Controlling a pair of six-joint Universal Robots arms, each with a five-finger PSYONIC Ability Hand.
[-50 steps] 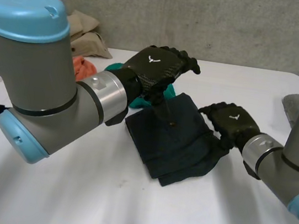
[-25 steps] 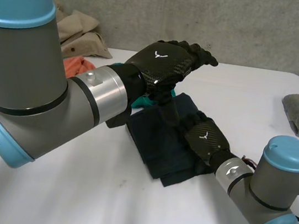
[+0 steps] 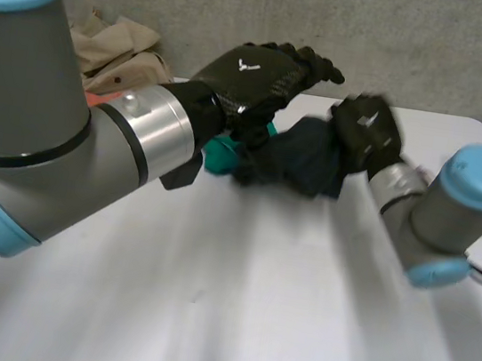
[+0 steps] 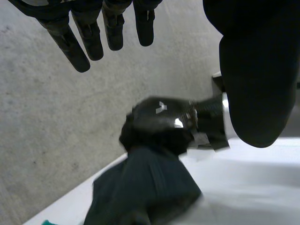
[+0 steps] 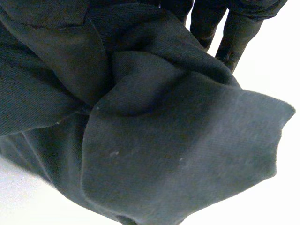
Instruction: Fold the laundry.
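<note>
The right hand [image 3: 367, 126] is nearer the work: its fingers [image 5: 236, 35] close over a bunched edge of the dark navy garment [image 3: 302, 158], which hangs crumpled under its palm and trails, long axis roughly sideways, toward the left hand [image 3: 258, 73]. The left hand hovers just above the garment's other end with fingers [image 4: 89, 40] straight and spread, gripping nothing, a teal cloth [image 3: 221, 153] just under its wrist. How much of the garment rests on the white table [image 3: 232, 305] is hard to make out, its folds are hidden in the bunch, and beyond the left arm a beige cloth [image 3: 120, 49] lies well apart.
</note>
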